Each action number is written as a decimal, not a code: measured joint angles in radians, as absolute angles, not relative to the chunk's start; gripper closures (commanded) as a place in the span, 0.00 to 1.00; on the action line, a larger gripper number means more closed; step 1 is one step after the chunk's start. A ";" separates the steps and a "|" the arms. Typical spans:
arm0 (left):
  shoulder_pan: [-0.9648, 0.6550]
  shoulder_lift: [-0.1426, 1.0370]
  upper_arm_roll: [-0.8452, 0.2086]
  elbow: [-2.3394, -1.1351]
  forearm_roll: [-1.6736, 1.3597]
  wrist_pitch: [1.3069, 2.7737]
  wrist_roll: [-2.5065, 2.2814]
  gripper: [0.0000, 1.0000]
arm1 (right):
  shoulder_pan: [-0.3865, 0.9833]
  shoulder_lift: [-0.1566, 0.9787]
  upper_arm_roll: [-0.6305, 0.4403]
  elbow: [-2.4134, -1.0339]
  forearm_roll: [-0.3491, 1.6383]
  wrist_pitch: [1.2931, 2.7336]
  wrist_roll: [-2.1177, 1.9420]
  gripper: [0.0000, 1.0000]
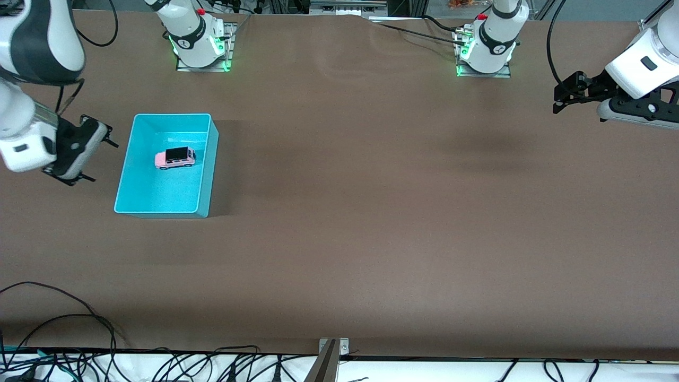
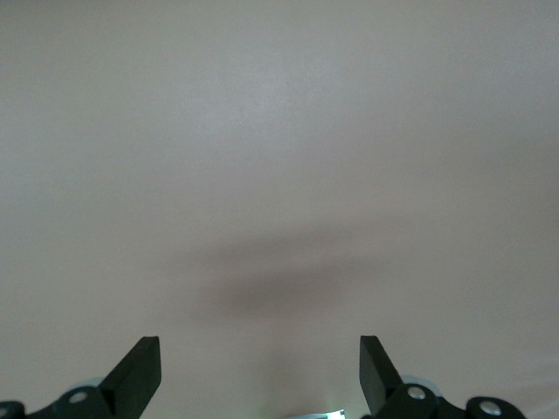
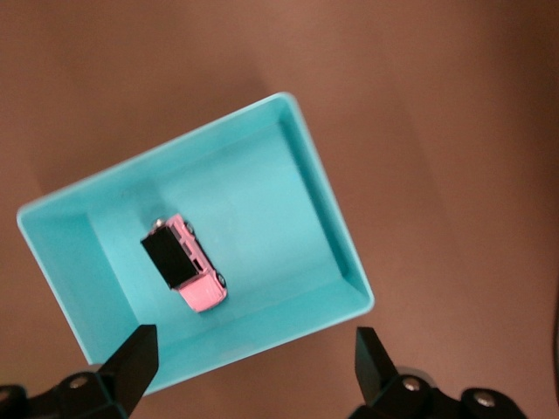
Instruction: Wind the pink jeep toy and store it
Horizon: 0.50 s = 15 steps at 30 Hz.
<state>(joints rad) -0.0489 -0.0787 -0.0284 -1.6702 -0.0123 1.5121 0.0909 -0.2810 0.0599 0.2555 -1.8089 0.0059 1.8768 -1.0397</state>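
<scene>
The pink jeep toy (image 1: 175, 157) lies in the turquoise bin (image 1: 207, 159), its long axis along the table, just beside the released right gripper (image 1: 101, 156); the left gripper (image 1: 562, 101), also released, waits well apart

The turquoise bin (image 1: 211, 170) sits upright on the brown table (image 1: 371, 212), close by my right gripper (image 1: 101, 161) on the side toward the table's middle. Under my left gripper (image 1: 557, 103) there is only bare table with a soft shadow (image 2: 279, 288) on it. Black cables (image 1: 79, 318) loop along the table edge nearest the front camera, well apart from both my grippers, and a small metal bracket (image 1: 331, 350) sits midway along that edge.
</scene>
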 measured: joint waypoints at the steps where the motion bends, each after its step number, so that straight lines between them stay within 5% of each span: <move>1: -0.049 -0.079 -0.028 -1.670 -0.012 1.512 0.091 0.00 | -0.277 0.060 0.256 -1.791 0.006 1.866 -0.993 0.00; 15: -0.048 -0.079 -0.028 -1.670 -0.012 1.512 0.090 0.00 | -0.247 0.094 0.258 -1.590 0.049 1.753 -0.305 0.00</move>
<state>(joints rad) -0.0482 -0.0786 -0.0283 -1.6702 -0.0123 1.5121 0.0903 -0.2467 0.0942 0.2575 -1.5896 0.0494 1.7533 -0.3049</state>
